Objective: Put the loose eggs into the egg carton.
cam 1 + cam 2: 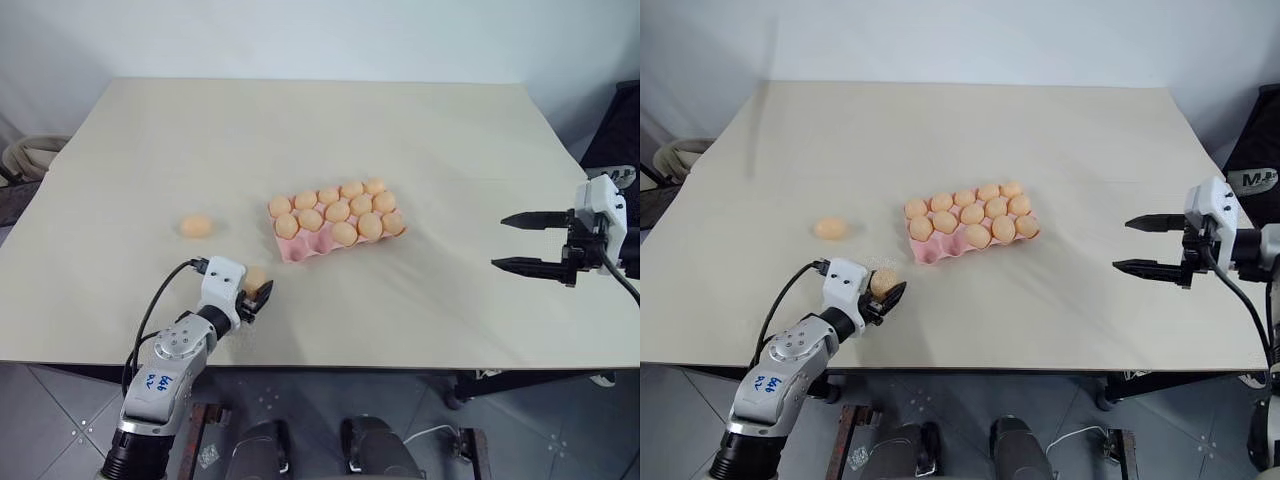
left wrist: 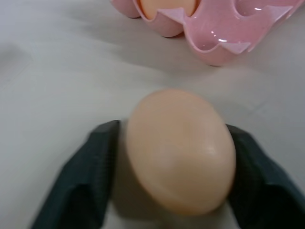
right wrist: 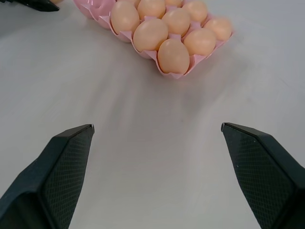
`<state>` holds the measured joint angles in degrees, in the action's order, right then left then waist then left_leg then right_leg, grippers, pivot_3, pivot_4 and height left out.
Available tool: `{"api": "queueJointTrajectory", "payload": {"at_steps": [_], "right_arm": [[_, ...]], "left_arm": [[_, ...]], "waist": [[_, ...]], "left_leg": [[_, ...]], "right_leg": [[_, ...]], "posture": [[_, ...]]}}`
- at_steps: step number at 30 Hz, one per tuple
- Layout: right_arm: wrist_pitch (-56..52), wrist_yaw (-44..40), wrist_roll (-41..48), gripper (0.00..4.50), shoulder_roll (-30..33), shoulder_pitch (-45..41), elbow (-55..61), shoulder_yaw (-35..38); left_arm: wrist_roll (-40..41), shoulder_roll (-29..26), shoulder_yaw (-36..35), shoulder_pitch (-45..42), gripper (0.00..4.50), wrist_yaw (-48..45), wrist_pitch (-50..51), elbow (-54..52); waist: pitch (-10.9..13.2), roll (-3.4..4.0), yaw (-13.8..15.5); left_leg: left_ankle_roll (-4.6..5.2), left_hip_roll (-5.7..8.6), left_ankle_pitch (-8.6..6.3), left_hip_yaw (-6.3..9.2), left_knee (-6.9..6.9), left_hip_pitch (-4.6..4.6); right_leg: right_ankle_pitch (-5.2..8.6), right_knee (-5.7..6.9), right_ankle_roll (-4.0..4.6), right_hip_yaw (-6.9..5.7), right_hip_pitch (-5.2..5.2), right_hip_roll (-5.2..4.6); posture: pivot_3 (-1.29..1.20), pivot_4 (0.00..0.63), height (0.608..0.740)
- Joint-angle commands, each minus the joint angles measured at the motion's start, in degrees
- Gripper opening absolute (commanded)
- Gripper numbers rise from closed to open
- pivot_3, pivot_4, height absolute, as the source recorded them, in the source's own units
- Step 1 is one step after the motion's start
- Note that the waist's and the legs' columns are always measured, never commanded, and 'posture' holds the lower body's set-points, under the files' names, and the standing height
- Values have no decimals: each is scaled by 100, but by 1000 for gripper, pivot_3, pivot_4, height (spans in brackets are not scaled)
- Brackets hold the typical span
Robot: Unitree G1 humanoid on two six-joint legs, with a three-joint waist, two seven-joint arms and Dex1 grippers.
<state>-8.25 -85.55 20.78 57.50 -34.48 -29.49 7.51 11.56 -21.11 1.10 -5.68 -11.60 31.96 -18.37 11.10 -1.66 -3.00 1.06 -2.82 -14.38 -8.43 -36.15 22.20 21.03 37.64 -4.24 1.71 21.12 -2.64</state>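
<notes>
The pink egg carton [image 1: 300, 250] lies at the table's middle, most cups filled with eggs and its near-left cups empty. One loose egg [image 1: 196, 226] rests on the table to the carton's left. A second loose egg [image 2: 181, 150] sits low at the tabletop just in front of the carton's near-left corner. My left gripper [image 1: 256, 291] is closing on this egg, with a black finger [image 2: 90, 181] at each side. My right gripper [image 1: 498, 242] hovers open and empty well to the right of the carton [image 3: 95, 12].
The beige table [image 1: 420, 130] ends close behind my left gripper at its near edge. A coiled hose [image 1: 25, 155] lies off the table's left side. Black equipment [image 1: 615, 130] stands beyond the right edge.
</notes>
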Motion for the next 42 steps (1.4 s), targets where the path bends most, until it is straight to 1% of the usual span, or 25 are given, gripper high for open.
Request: {"api": "queueJointTrajectory", "payload": {"at_steps": [1,3,9,12,14,16,20,22,24,30,34,37,42], "right_arm": [[-82,37,109,4500,131,29,227,241],[-128,51,135,4500,140,68,308,265],[-348,-88,400,4500,182,247,657,425],[-484,-392,653,4500,241,491,968,537],[-525,-273,670,4500,225,566,1076,561],[-558,-96,657,4500,191,596,1128,568],[-617,97,632,4500,150,748,1274,620],[-634,188,635,4500,137,823,1346,672],[-666,269,667,4500,141,937,1454,742],[-804,493,779,4500,143,1395,1840,1028],[-878,627,836,4500,137,1645,2045,1181],[-914,706,870,4500,149,1817,2176,1277],[-960,799,899,4500,150,1969,2303,1370]], "left_arm": [[-104,36,-14,-71,1835,-66,-136,-48],[-20,-14,-49,-135,1701,-239,-125,-142],[690,-216,-438,-432,1701,-1025,-47,-548],[1123,-528,-615,-987,1701,-1634,40,-470],[1317,-569,-607,-1329,1701,-1836,146,-251],[1329,-613,-508,-1615,1701,-2055,100,52],[1029,-803,165,-2348,1701,-3010,-186,1144],[656,-850,529,-2675,1701,-3402,-710,1820],[409,-781,744,-2949,1701,-3651,-1139,2450],[15,-425,937,-3672,1701,-3944,-1878,3768],[-122,-150,859,-4091,1701,-3936,-2316,4493],[-194,34,786,-4304,1701,-3833,-2444,4827],[-312,188,804,-4366,1701,-3869,-2629,5107]], "waist": [[0,0,-2],[0,0,-2],[0,0,2],[1,-1,14],[0,0,22],[0,0,32],[0,0,69],[0,0,85],[0,0,89],[0,-1,134],[1,-1,141],[0,-1,140],[0,-1,124]], "left_leg": [[0,0,0,0,0,0],[2,0,-1,0,0,0],[0,-1,0,0,1,3],[-3,-2,1,2,3,5],[-28,-2,16,2,2,5],[-27,0,16,1,1,3],[-28,1,17,-1,2,4],[-30,0,19,-2,2,7],[-32,0,19,-9,4,12],[-31,-4,18,-12,1,33],[-29,-1,17,-11,-4,36],[-27,-1,17,-11,-4,36],[-30,-5,17,-11,-1,35]], "right_leg": [[0,0,0,0,0,0],[0,0,0,0,0,0],[0,0,0,-2,2,0],[0,1,0,-6,3,3],[0,1,0,-5,1,6],[0,0,-1,-3,-3,4],[-1,-1,-2,-1,3,6],[-1,-1,-1,-1,9,9],[-1,-1,-1,6,19,10],[0,-1,-2,7,42,12],[-1,0,-4,9,42,11],[-2,0,-6,9,41,11],[-2,1,-6,10,43,16]], "posture": [[0,150,740],[0,150,740],[0,150,740],[0,150,740],[0,150,740],[0,150,740],[0,150,740],[0,150,740],[0,150,740],[0,150,740],[0,150,740],[0,150,740],[0,150,740]]}}
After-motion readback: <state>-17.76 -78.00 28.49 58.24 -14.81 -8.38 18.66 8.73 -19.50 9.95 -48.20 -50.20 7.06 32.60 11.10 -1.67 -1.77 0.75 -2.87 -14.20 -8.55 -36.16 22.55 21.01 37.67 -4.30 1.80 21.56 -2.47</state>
